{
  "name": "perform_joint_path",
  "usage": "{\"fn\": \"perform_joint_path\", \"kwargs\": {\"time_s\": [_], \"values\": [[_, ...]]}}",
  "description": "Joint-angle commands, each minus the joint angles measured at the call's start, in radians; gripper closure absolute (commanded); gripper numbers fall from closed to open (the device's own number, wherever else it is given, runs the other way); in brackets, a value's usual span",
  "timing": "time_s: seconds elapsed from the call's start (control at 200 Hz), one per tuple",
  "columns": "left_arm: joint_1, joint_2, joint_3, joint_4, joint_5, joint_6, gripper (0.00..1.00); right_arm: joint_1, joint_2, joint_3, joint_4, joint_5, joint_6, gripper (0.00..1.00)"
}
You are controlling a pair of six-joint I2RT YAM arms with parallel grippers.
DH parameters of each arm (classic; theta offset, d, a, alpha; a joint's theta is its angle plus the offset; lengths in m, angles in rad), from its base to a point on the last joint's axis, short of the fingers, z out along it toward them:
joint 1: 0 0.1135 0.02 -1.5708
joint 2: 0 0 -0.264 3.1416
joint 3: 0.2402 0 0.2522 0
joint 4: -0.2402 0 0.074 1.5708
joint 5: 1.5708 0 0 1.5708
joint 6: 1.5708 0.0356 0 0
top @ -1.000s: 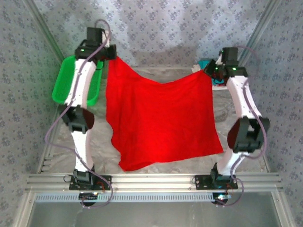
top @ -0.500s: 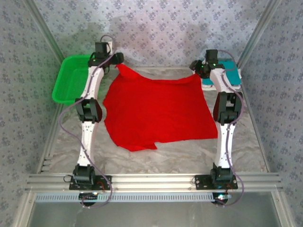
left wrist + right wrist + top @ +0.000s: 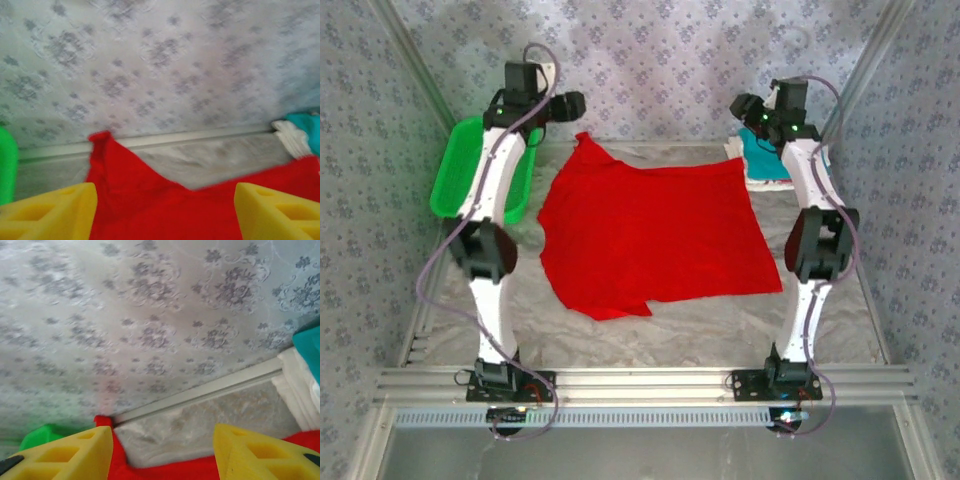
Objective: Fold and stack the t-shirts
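The bright red t-shirt lies spread on the table, its near left hem folded up. My left gripper hangs open above the shirt's far left corner. In the left wrist view the red cloth lies below my left gripper, untouched between its yellow fingers. My right gripper is open above the far right corner. The right wrist view shows my right gripper with nothing inside and the red edge beneath. A folded teal t-shirt rests on a whitish one at the far right.
A green mesh basket stands at the far left beside the left arm. The patterned back wall is close behind both grippers. The teal shirt and whitish shirt sit to the right of the left gripper.
Both grippers opened and let go of the red shirt's far corners. The shirt dropped flat onto the table, and both grippers then rose a little toward the back wall.
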Motion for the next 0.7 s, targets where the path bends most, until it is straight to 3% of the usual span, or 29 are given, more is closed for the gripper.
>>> {"fn": "perform_joint_path", "kwargs": {"time_s": [0.0, 0.06, 0.165, 0.21, 0.305, 0.42, 0.55, 0.695], "values": [[-0.029, -0.337, -0.666, 0.503, 0.018, -0.114, 0.34, 0.051, -0.173, -0.273, 0.054, 0.008, -0.062, 0.46], [-0.020, -0.481, -0.900, 0.604, -0.047, -0.170, 0.36, 0.075, -0.248, -0.398, 0.013, 0.076, -0.109, 0.52], [-0.039, -0.574, -1.073, 0.560, -0.056, -0.161, 0.37, 0.091, -0.326, -0.557, -0.062, 0.143, -0.169, 0.72], [-0.050, -0.570, -1.103, 0.501, -0.043, -0.164, 0.41, 0.101, -0.352, -0.626, -0.057, 0.163, -0.183, 0.82], [-0.083, -0.557, -1.186, 0.448, -0.058, -0.213, 0.58, 0.119, -0.353, -0.711, -0.067, 0.160, -0.193, 0.92], [-0.134, -0.553, -1.308, 0.500, -0.084, -0.296, 0.64, 0.126, -0.322, -0.799, -0.065, 0.147, -0.143, 1.00], [-0.180, -0.524, -1.378, 0.520, -0.120, -0.341, 0.72, 0.143, -0.277, -0.847, -0.044, 0.155, -0.116, 1.00], [-0.182, -0.530, -1.495, 0.568, -0.178, -0.406, 0.70, 0.170, -0.226, -0.883, -0.022, 0.149, -0.097, 1.00]]}}
